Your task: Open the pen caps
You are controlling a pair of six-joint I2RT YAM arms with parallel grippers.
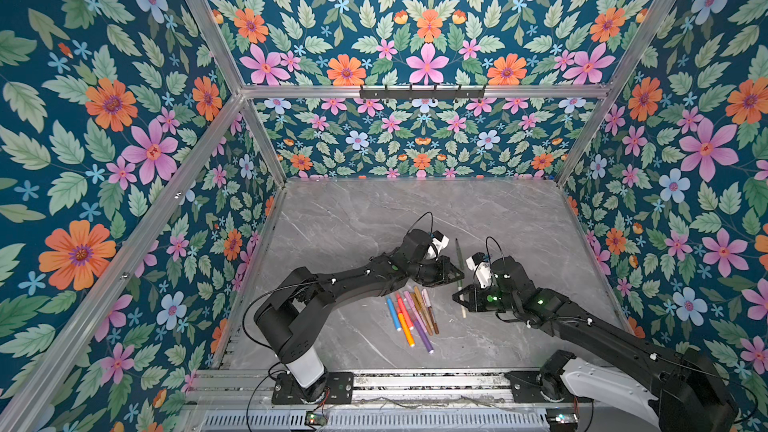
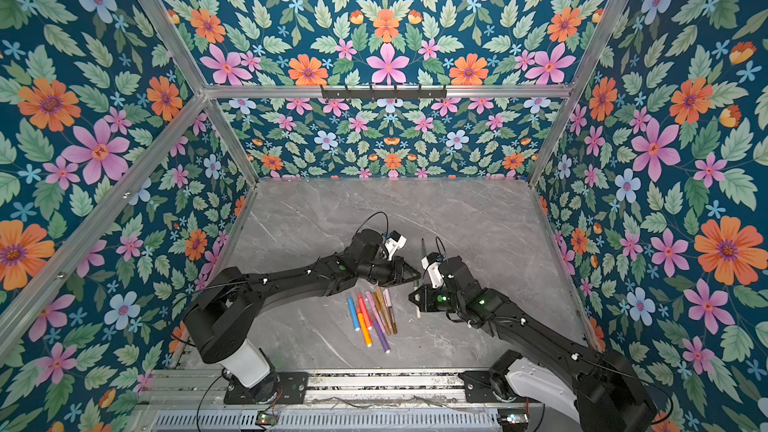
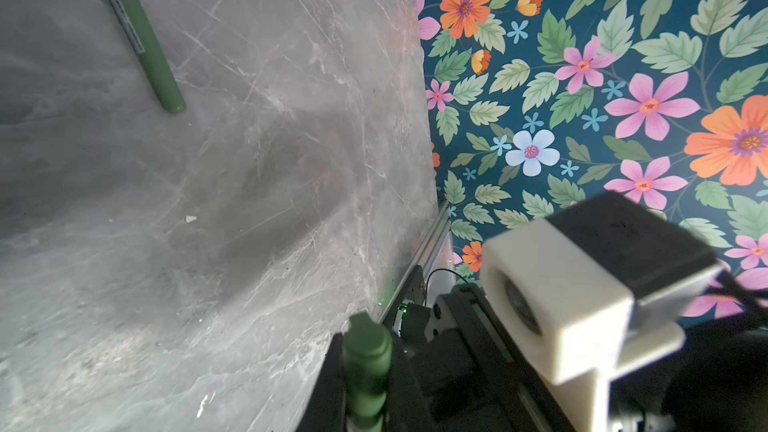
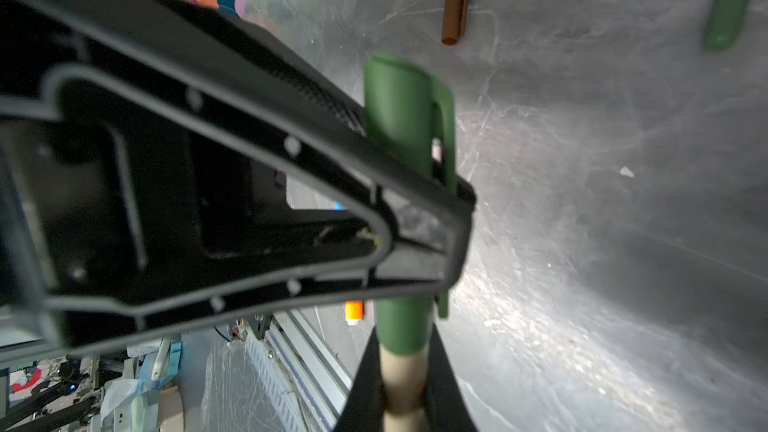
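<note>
The left claw (image 1: 460, 275) is squeezed shut on a green cap (image 4: 399, 118). In the right wrist view its black jaws cross the cap near the clip, and the cap sticks out on both sides of them. In the left wrist view the round end of the green cap (image 3: 368, 361) pokes out between the same jaws. The right claw (image 1: 456, 297) is closed too. Its fingers (image 4: 446, 388) press on both sides of the tan pen body (image 4: 401, 367), just below where that body goes into the cap. The cap is on the end of the pen, but I cannot tell how deep the pen sits inside it. In both top views the two claws meet tip to tip near the middle of the grey table (image 1: 374, 222), with this pen between them. Another green pen (image 1: 458, 253) lies flat on the table just behind the claws. A brown cap (image 4: 456, 2) lies alone on the table, apart from the held pen. A bunch of colored pens (image 1: 409, 315) lies side by side closer to the front, just beside the left arm.
</note>
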